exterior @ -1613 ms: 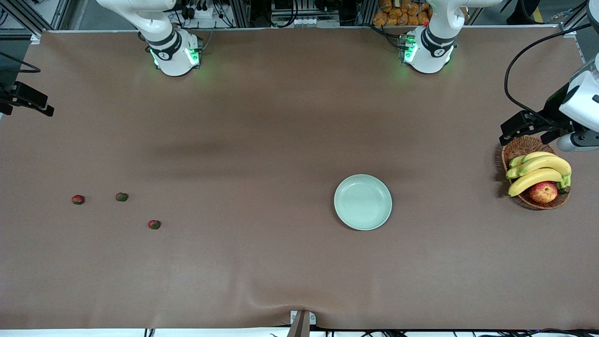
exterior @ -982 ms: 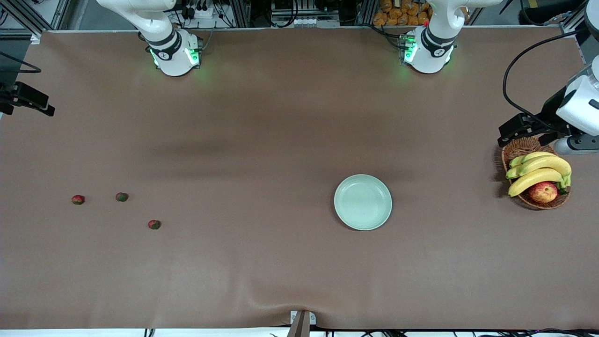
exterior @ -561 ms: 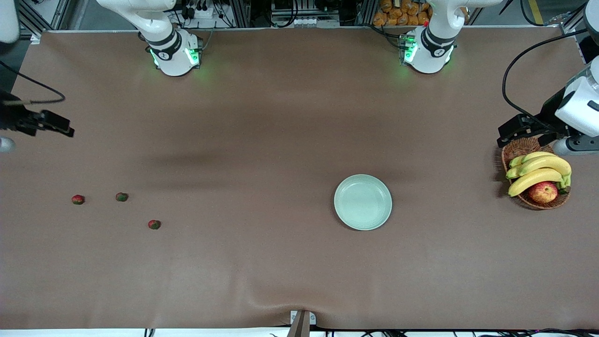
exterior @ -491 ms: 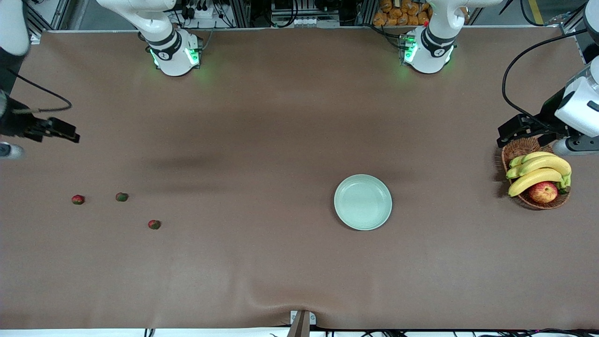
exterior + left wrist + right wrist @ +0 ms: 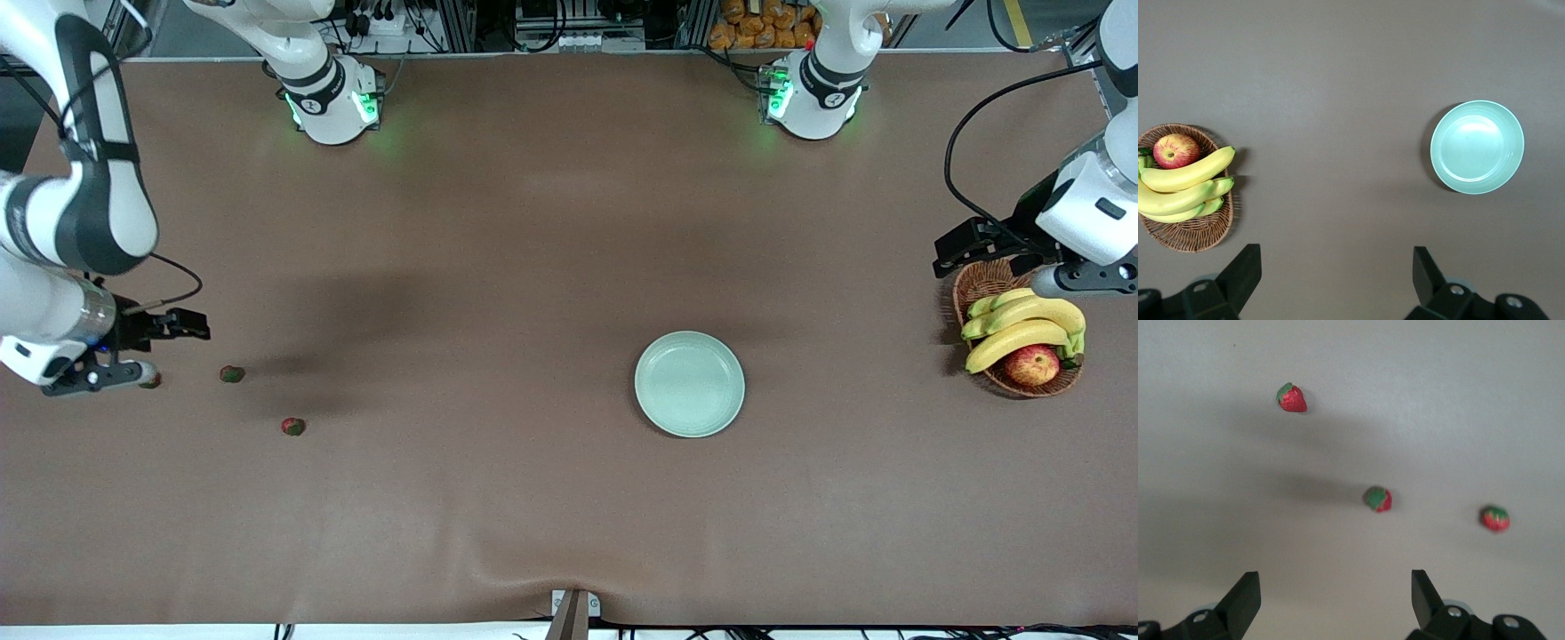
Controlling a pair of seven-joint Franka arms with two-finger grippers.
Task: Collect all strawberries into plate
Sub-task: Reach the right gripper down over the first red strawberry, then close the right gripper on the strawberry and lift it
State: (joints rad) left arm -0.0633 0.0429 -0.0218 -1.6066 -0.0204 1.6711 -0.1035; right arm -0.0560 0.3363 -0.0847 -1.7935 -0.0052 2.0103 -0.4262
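Over the strawberries (image 5: 1377, 499), the right pincer (image 5: 1331, 600) hangs open; left pincer (image 5: 1335, 277) open too, but away from them.

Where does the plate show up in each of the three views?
Front view: plate, on the table toward the left arm's end, near the wicker basket.
Left wrist view: plate, with the same basket in the picture.
Right wrist view: not in it; only strawberries.

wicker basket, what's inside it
The wicker basket holds a bunch of bananas and an apple. Whatever lies beneath the fruit is covered.
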